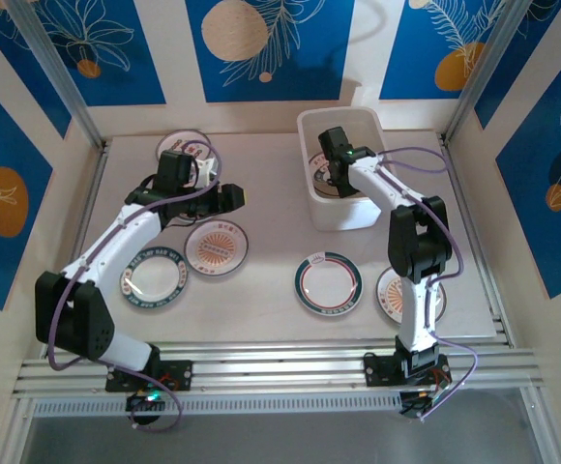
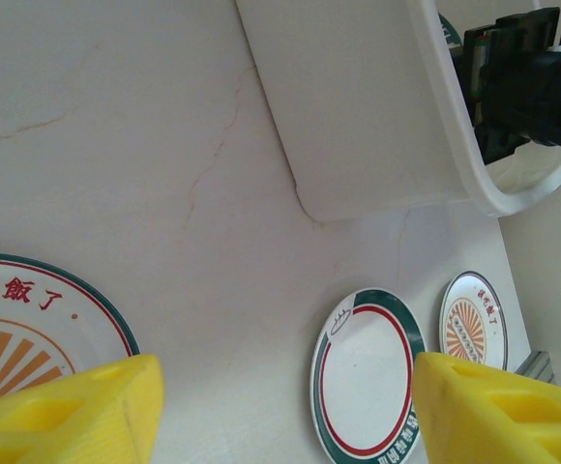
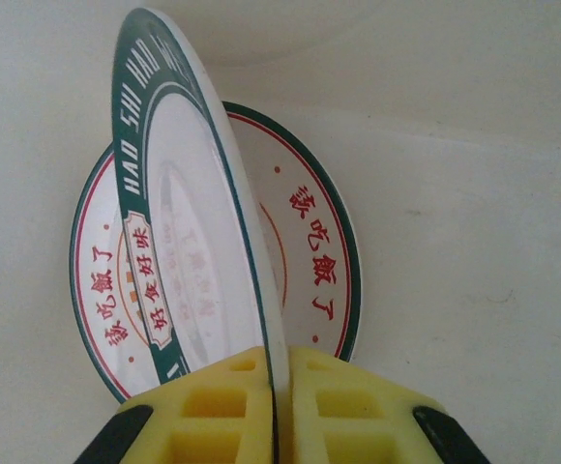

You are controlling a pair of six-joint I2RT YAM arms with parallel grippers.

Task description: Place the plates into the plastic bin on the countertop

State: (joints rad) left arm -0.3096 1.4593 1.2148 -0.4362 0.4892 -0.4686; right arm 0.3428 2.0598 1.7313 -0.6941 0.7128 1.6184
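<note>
Right wrist view: the right claw (image 3: 276,391) is clenched on a plate (image 3: 179,213) held on edge inside the bin (image 3: 455,145). The plate's thin rim runs straight away from the camera, leaning a little left, with its green-ringed face turned left. Its lowest rim is buried between the yellow pads (image 3: 348,396). Beneath it a second plate (image 3: 310,232) lies flat on the bin floor, its middle covered. From the top view the held plate is too hidden by the claw to make out. The left claw (image 2: 285,377) hangs spread wide over the countertop (image 2: 116,145), gripping nothing. An orange-centred plate (image 2: 19,329) below it is cut off by the frame edge.
</note>
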